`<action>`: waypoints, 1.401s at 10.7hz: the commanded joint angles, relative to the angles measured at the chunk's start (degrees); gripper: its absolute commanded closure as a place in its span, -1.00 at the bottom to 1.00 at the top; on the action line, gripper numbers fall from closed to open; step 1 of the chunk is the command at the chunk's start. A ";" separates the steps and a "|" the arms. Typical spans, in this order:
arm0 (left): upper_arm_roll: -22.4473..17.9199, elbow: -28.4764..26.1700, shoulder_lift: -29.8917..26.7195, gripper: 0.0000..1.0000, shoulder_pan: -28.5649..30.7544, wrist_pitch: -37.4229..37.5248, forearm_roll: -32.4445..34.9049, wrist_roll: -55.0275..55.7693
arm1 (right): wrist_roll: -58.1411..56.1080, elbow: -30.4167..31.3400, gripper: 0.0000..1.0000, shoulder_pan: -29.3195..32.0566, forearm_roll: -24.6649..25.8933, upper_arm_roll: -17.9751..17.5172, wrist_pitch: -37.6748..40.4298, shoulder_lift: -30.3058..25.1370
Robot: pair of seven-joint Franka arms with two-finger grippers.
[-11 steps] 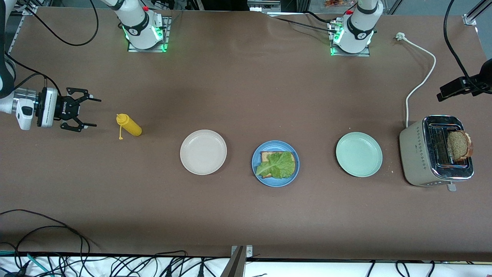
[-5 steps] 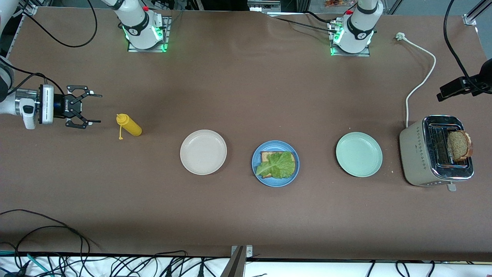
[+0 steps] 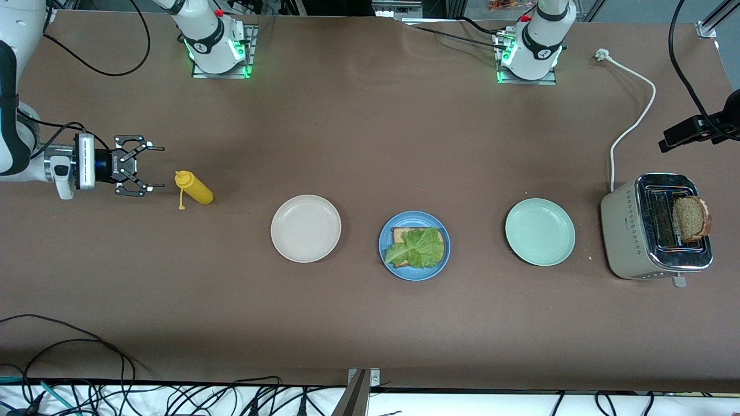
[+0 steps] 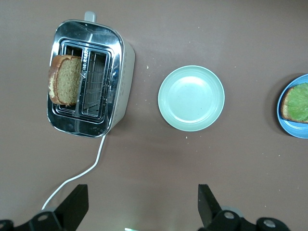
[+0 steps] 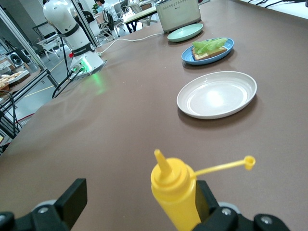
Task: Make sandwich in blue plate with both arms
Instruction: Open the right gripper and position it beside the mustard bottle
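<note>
The blue plate (image 3: pixel 383 247) sits mid-table and holds one bread slice (image 3: pixel 399 234) with a green lettuce leaf (image 3: pixel 419 248) on top. It also shows in the right wrist view (image 5: pixel 219 54) and at the edge of the left wrist view (image 4: pixel 285 121). A second brown slice (image 3: pixel 691 218) stands in the toaster (image 3: pixel 630 231). My right gripper (image 3: pixel 155 168) is open, low at the right arm's end of the table. A yellow squeeze bottle (image 5: pixel 175 192) stands just ahead of it, close to one finger. My left gripper (image 4: pixel 142 207) is open and empty, high over the table beside the toaster (image 4: pixel 120 72); it is at the right edge of the front view.
A cream-white plate (image 3: pixel 306 228) lies between the yellow bottle (image 3: pixel 195 188) and the blue plate. A pale mint-green plate (image 3: pixel 540 231) lies between the blue plate and the toaster. The toaster's white cable (image 3: pixel 633 118) runs toward the left arm's base. Black cables hang along the table's near edge.
My right gripper has moved toward the yellow bottle, and its open fingertips are now just short of it. Nothing on the plates or in the toaster has moved.
</note>
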State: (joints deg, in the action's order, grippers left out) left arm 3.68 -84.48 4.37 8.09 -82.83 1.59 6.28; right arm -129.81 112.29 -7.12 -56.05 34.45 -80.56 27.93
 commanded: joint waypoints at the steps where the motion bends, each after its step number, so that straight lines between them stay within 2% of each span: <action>1: 0.36 0.20 -0.06 -1.00 0.70 0.56 0.95 0.31 | -7.18 -1.72 -1.00 1.94 -3.43 -0.52 2.08 4.31; 4: 0.36 0.20 -0.06 -1.00 0.70 0.56 0.95 0.31 | -13.70 -1.72 -1.00 1.94 -7.75 -0.52 4.01 8.01; 10: 0.45 0.20 -0.06 -1.00 0.70 0.56 0.95 0.31 | -19.68 -1.37 -1.00 1.94 -9.07 -0.61 3.75 9.86; 13: 0.45 0.20 -0.06 -1.00 0.70 0.56 0.95 0.31 | -23.55 -1.37 -1.00 2.11 -12.14 -1.92 3.75 12.06; 15: 0.36 0.20 -0.06 -1.00 0.78 0.56 0.95 0.31 | -24.78 -1.28 -1.00 2.20 -12.24 -2.36 3.75 12.68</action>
State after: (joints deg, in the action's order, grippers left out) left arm 3.72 -84.49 4.38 8.58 -82.83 1.59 6.28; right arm -152.23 111.96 -5.98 -67.01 32.96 -78.14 39.17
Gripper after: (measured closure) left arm 0.000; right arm 0.000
